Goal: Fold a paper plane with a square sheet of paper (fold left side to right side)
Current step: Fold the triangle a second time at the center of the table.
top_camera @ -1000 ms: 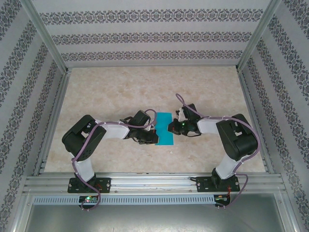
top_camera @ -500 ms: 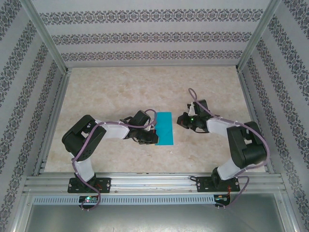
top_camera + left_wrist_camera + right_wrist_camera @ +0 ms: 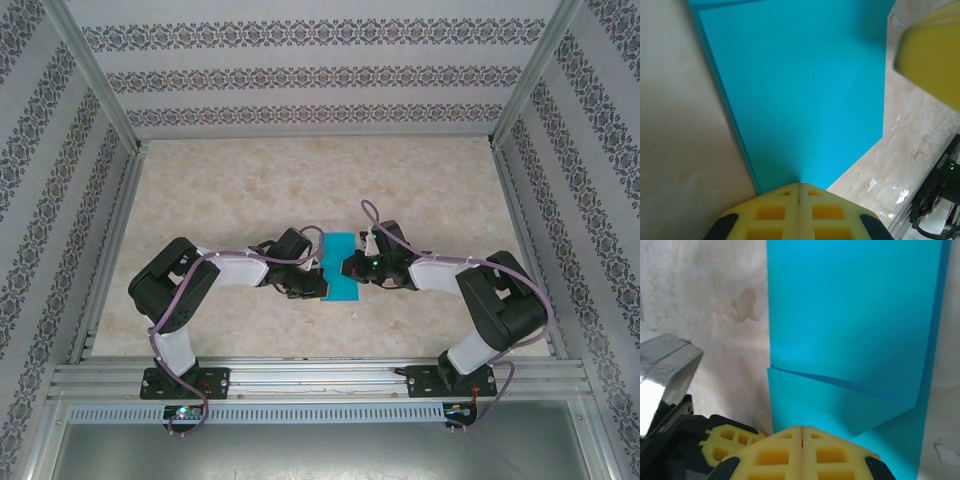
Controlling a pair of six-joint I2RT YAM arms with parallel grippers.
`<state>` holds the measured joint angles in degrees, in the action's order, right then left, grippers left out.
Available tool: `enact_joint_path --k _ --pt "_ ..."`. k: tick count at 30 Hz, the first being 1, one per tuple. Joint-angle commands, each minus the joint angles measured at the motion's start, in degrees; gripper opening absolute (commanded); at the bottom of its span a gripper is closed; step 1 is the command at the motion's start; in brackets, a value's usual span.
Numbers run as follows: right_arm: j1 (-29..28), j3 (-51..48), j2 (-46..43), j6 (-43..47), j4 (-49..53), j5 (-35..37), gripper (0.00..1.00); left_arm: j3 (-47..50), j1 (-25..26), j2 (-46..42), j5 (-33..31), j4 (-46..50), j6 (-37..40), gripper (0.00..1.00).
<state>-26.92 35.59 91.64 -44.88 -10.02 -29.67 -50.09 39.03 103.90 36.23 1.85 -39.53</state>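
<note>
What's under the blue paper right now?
The paper lies on the beige table, which shows beside it. A lower paper layer peeks out along one edge. Whatever lies beneath its middle is covered.

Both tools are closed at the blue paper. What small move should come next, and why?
Probably slide the right tool forward across the blue paper, pressing it flat. A flap near that tool looks loosely creased, and the shut left tool at the opposite edge seems to pin the sheet.
</note>
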Motion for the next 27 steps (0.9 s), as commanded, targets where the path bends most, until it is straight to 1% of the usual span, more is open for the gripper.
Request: enact_joint_path --k 1,8,13,21,27 --pt "-1.0 2.7 2.5 -0.6 -2.3 -0.5 0.00 0.8 0.3 2.8 -3.2 8.5 0.5 0.00" --pt "-1.1 3.7 6.0 0.4 -0.1 2.7 0.00 0.1 0.3 2.7 -2.8 8.9 0.9 0.00" --pt "-1.1 2.3 7.1 0.3 1.8 4.0 0.00 -1.5 0.3 1.9 -2.2 9.3 1.0 0.00" --pt "-1.1 0.9 8.2 0.0 1.2 3.3 0.00 -6.3 0.3 2.8 2.2 8.5 1.4 0.00" --pt "-1.1 1.0 8.3 0.0 1.3 3.5 0.00 -8.9 0.3 4.5 2.4 8.4 2.0 0.00"
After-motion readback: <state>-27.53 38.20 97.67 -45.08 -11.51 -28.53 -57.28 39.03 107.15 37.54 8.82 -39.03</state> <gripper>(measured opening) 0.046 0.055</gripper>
